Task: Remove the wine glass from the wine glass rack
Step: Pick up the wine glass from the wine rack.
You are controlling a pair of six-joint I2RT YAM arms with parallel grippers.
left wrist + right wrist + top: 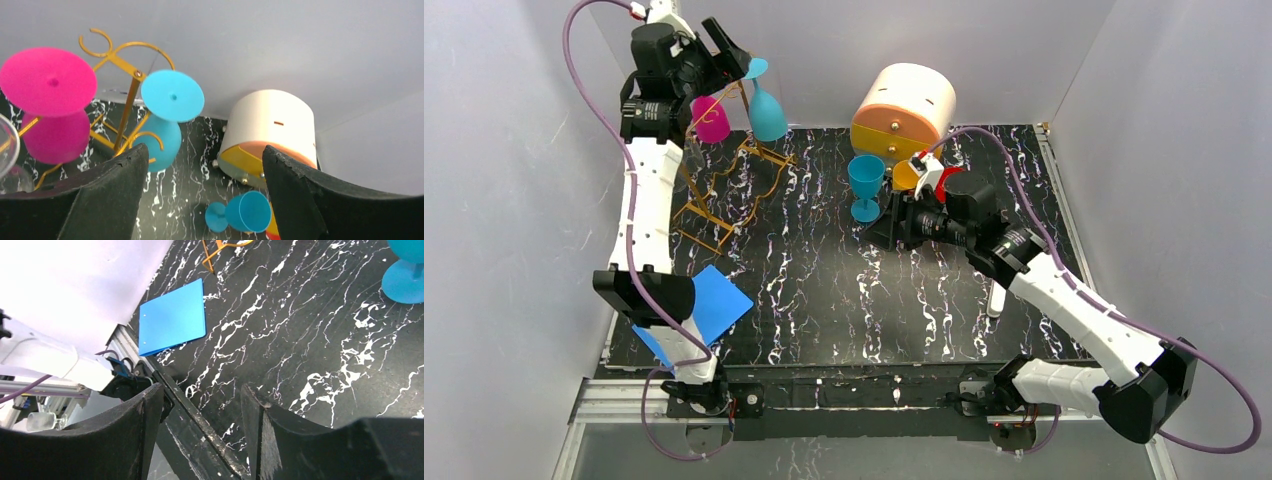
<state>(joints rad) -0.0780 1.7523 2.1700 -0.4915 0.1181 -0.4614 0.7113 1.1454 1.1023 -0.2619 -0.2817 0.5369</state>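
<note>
The gold wire wine glass rack (pixel 724 175) stands at the back left, its post (pixel 132 97) in the left wrist view. Hanging upside down on it are a pink wine glass (pixel 711 121) (pixel 54 136) and a blue wine glass (pixel 767 116) (pixel 163 141). A clear glass (pixel 6 146) shows at that view's left edge. My left gripper (pixel 729 52) (pixel 205 195) is raised by the rack's top, open and empty. Another blue wine glass (pixel 865 183) (pixel 249 212) stands upright on the table. My right gripper (pixel 890 226) (pixel 200 425) is just right of it, open and empty, with the glass's foot (pixel 404 276) at its view's edge.
A round cream-and-orange drawer box (pixel 904 108) (pixel 270 135) sits at the back centre. A blue folder (pixel 709 305) (pixel 173 317) lies at the near left edge of the black marbled table (pixel 844 300). A small white object (pixel 996 300) lies by the right arm.
</note>
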